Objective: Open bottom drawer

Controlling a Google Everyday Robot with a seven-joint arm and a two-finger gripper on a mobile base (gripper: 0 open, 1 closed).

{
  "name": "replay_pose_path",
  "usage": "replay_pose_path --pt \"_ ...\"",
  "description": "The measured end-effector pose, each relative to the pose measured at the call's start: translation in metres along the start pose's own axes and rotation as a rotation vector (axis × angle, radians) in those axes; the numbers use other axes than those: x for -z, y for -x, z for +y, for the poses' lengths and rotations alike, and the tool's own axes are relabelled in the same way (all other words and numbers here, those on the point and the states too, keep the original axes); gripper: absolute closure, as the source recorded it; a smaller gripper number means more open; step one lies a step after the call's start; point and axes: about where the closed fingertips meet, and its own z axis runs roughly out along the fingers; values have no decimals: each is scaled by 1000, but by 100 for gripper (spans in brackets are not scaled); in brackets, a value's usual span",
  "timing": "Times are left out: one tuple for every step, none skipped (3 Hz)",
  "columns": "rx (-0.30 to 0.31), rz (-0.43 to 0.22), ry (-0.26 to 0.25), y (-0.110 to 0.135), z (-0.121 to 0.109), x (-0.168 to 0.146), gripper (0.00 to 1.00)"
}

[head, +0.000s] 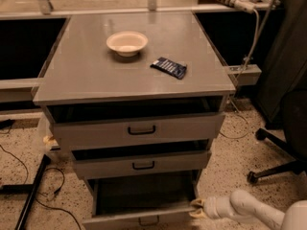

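Narrow grey metal bottom drawer (117,220) w/ small black loop handle (148,221) is seen at base of grey metal cabinet (134,75), drawn well out twd camera. White-armed gripper (197,208) is placed at drawer front's right end, low right; grip state can't be told. Front's long axis is set left-right, facing camera.

The bottom drawer (115,223) is grey with a small black handle. It is the lowest one in the cabinet (86,71) and sticks far out, its dark inside showing. The gripper (195,208) is at its right front corner.
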Motion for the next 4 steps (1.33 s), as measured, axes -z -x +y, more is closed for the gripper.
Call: replay_pose_path --pt "0 0 0 0 0 0 81" --pt "0 0 0 0 0 0 58" --pt "0 0 0 0 0 0 34" --pt "-4 -18 8 -1 6 0 11"
